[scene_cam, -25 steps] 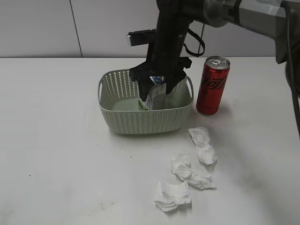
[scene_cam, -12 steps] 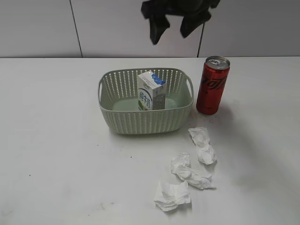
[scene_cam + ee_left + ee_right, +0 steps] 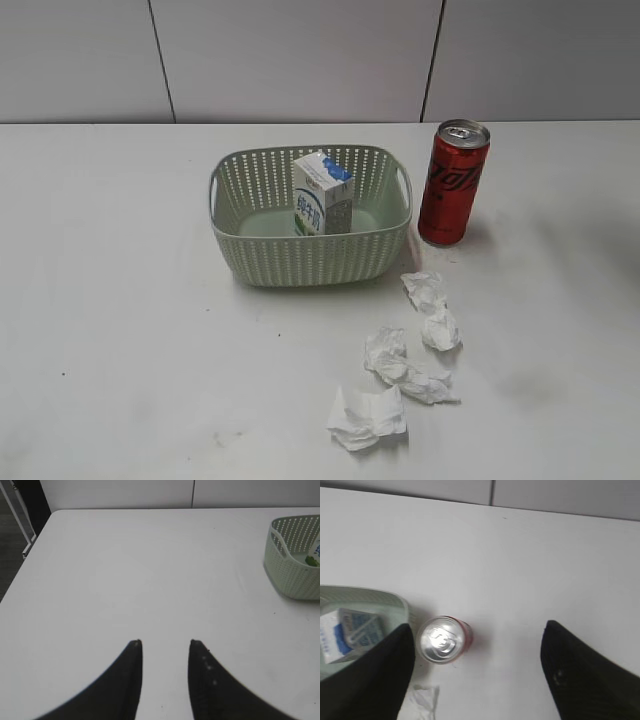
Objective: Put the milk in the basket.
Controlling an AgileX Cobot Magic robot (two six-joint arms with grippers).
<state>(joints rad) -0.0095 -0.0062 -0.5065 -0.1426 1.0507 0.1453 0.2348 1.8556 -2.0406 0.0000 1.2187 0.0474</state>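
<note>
The milk (image 3: 323, 195) stands upright inside the basket (image 3: 262, 255). The can (image 3: 453, 183) stands just right of the basket. Right end effector (image 3: 477, 652) hangs wide open above the can, empty. Left end effector (image 3: 164, 643) is slightly parted, empty, over bare desk (image 3: 125, 570).

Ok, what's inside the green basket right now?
The milk stands upright inside the basket, toward its right half, with nothing else visible on the bare floor. The near wall hides the carton's base and the front strip of floor.
</note>
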